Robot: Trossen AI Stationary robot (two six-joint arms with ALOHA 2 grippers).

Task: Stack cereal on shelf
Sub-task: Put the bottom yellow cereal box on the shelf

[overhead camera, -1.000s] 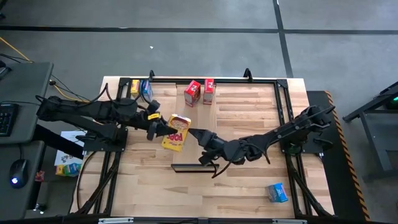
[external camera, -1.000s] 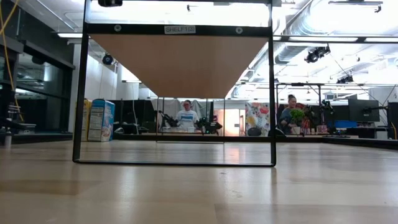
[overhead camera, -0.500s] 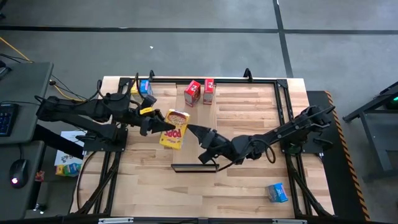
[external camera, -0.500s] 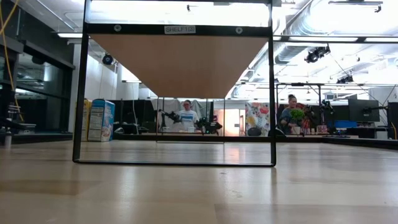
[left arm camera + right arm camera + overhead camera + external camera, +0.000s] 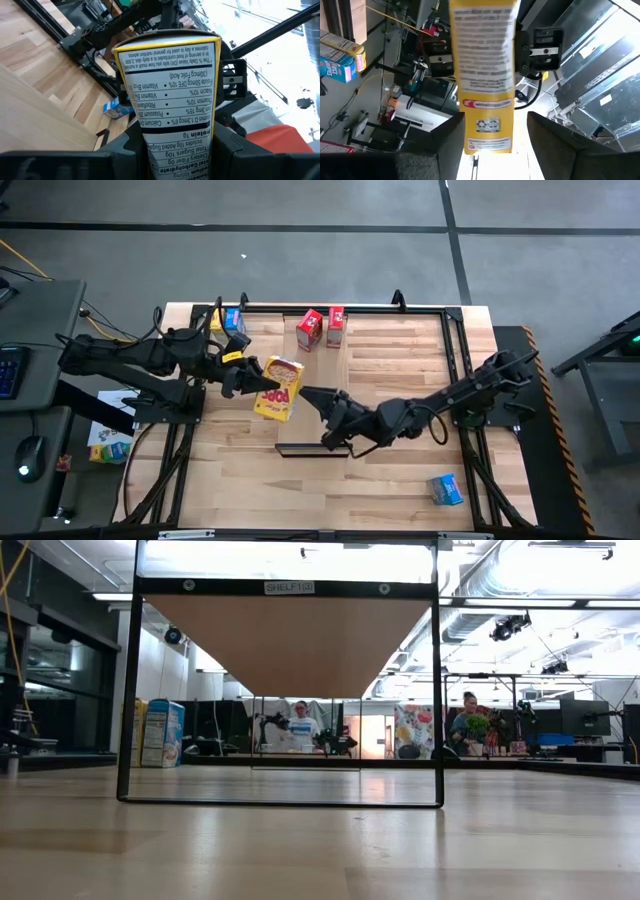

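The yellow box (image 5: 281, 388) has drifted a touch toward the left arm over the last second, and the right tool (image 5: 312, 396) has stayed by its far edge. A handover looks underway, so the box isn't near shelving yet. The left tool (image 5: 252, 383) pinches the box, its fingers tight on both broad sides in the left wrist view (image 5: 170, 100). The right tool's fingers sit spread, clear of the box, pointing at it from just beside. Both arms reach high and inward, meeting over the shelf (image 5: 312, 448). Two red boxes (image 5: 320, 328) stand on the back end of the shelf.
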